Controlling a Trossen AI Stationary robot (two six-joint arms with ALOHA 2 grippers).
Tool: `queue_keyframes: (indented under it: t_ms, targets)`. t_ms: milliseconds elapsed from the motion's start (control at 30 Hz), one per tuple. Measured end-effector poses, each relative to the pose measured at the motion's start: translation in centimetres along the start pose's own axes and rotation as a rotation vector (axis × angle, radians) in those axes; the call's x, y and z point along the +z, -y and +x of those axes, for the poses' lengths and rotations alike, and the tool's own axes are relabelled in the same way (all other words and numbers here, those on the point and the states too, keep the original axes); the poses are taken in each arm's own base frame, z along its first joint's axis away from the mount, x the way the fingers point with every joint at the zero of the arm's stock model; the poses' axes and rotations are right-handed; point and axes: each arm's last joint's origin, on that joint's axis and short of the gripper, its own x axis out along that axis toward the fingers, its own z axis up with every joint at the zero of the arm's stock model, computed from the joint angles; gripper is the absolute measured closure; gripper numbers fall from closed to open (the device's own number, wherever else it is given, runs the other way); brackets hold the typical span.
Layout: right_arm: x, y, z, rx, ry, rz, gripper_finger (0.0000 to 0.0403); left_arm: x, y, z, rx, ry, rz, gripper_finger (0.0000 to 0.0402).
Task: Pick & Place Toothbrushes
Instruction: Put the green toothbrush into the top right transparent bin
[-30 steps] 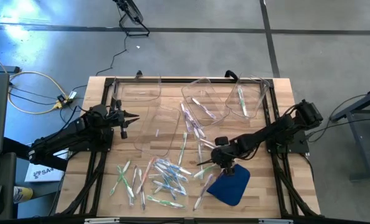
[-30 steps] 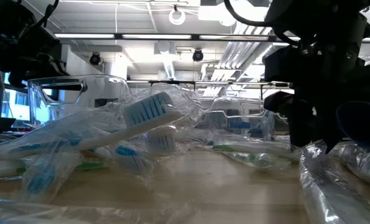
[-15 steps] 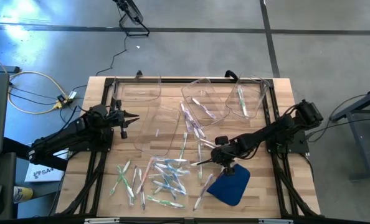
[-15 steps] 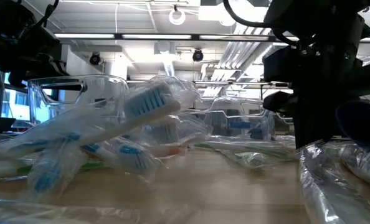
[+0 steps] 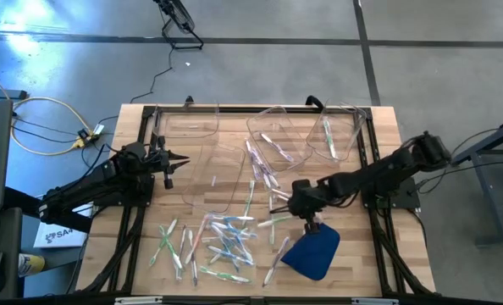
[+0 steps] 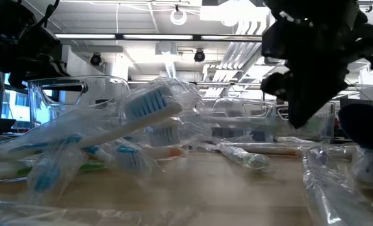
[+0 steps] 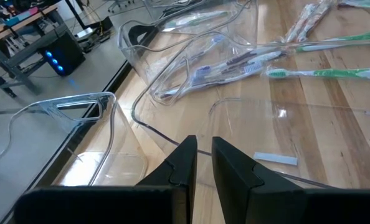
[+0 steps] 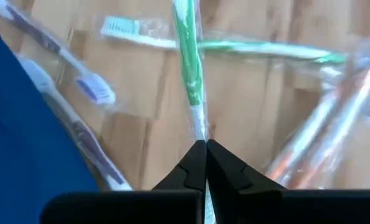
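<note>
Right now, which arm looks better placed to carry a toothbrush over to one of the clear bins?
The right. Its claw is shut on a green toothbrush above the middle of the table. The left claw holds nothing and waits by the clear bins at the left edge.

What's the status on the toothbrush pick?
Right gripper shut on green toothbrush, mid-table. Left gripper waiting over the left bin. Nothing blocking.

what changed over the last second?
The right gripper closed on a green toothbrush and lifted clear of the table, drawing back a little from the loose pile. Unchanged: left gripper parked over the clear bins, blue cloth in place.
</note>
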Motion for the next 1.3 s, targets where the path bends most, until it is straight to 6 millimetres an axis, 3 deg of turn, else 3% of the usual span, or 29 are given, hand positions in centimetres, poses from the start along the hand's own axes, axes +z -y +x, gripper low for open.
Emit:
queue_keyframes:
  t_ms: [367,700,1033,1300]
  targets:
    - [1.0,0.3,-4.8,-0.017,0.192,0.008,0.04,0.0,0.0,0.0,0.0,0.0,0.0,0.0355]
    - [1.0,0.5,-9.3,-0.183,0.383,0.101,0.04,0.0,0.0,0.0,0.0,0.0,0.0,0.0355]
    - [0.7,1.3,-11.1,-0.441,0.474,0.181,0.04,0.0,0.0,0.0,0.0,0.0,0.0,0.0355]
    - [0.6,3.1,-11.9,-0.651,0.522,0.316,0.04,0.0,0.0,0.0,0.0,0.0,0.0,0.0355]
